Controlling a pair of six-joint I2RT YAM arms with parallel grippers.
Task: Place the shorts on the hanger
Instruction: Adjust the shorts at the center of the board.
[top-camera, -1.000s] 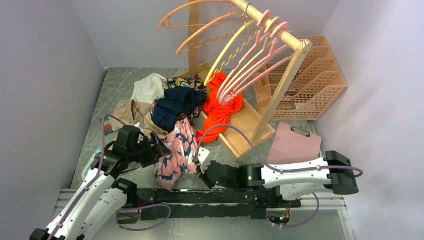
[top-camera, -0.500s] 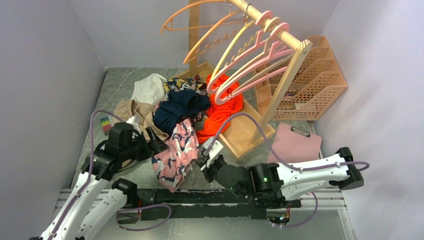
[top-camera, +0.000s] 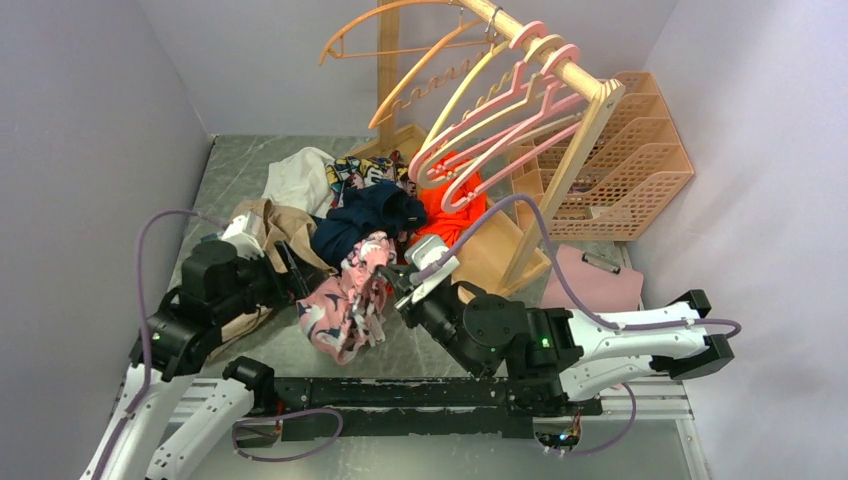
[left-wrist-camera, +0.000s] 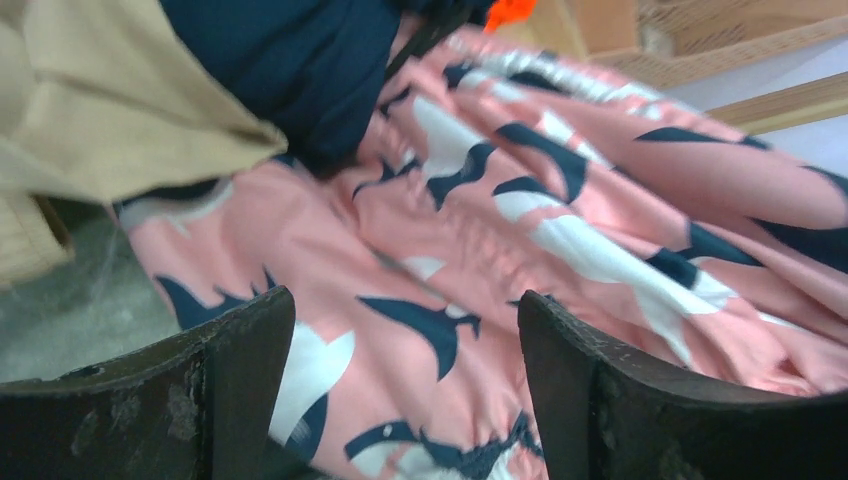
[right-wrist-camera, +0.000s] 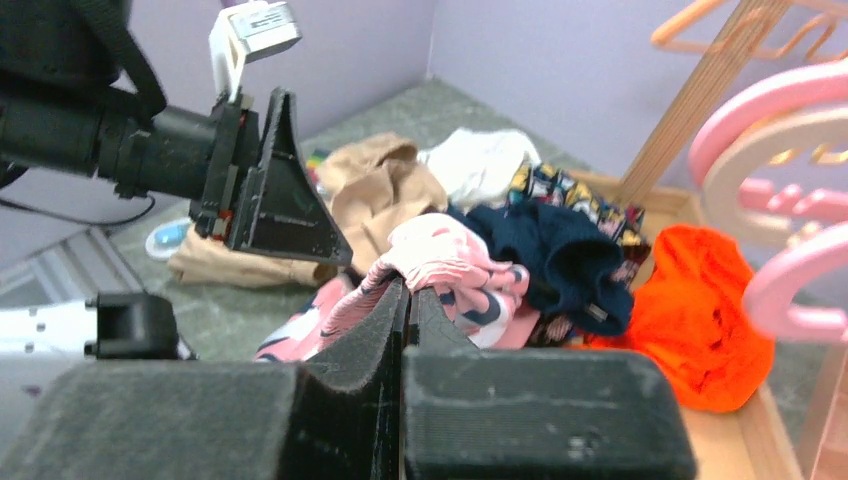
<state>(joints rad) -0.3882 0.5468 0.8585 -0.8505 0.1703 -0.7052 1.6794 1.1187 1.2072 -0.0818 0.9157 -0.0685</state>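
The pink whale-print shorts (top-camera: 340, 305) hang bunched from my right gripper (top-camera: 392, 280), which is shut on their gathered upper edge and holds them above the table. In the right wrist view the jaws are pressed together (right-wrist-camera: 410, 290) on the shorts (right-wrist-camera: 450, 265). My left gripper (top-camera: 300, 275) is open just left of the shorts; in its wrist view the fingers (left-wrist-camera: 235, 350) stand wide apart with the shorts (left-wrist-camera: 500, 250) filling the space beyond them. Pink hangers (top-camera: 500, 105) hang on the wooden rail at the far right and also show in the right wrist view (right-wrist-camera: 760, 95).
A wooden rack (top-camera: 578, 150) carries orange, yellow and pink hangers. Beneath it lie an orange-red garment (top-camera: 440, 215), a navy garment (top-camera: 365, 215), beige (top-camera: 270, 225) and white (top-camera: 298, 178) clothes. A peach basket (top-camera: 630, 160) and a pink clipboard (top-camera: 585, 285) sit at the right.
My right gripper has risen and moved away from the near edge, lifting the shorts. My left arm has risen. The hangers have swung on the rail.
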